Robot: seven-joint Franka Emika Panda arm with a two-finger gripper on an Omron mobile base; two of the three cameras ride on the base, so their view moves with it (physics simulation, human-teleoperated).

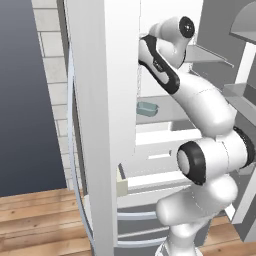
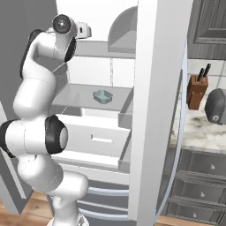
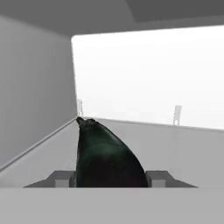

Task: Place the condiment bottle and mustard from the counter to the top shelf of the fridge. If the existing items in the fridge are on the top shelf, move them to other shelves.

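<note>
- Black, glossy, tapered object (image 3: 105, 155): the condiment bottle. It sits between the gripper (image 3: 109, 178) fingers in the hand view, low over the pale grey top shelf (image 3: 175, 144) of the tall grey-white fridge (image 1: 100, 125). The jaws appear clamped on it, one dark pad showing at each flank.
- Step, as you should judge it: placing this item on the top shelf. Set it down on the panel and let go before you draw back; its narrow tip points at the rear corner.
- Withdraw straight out along the hand's own line. The left side wall (image 3: 35, 96) is near, so do not swing sideways while inside.
- Teal, shallow round dish (image 2: 102, 96): rests on the shelf below (image 2: 79, 97), well apart from the hand. Set the black item down on the top shelf, above it.
- White-grey marbled counter (image 2: 198, 128): right of the open fridge door. Neither condiment bottle nor mustard can be made out on it.
</note>
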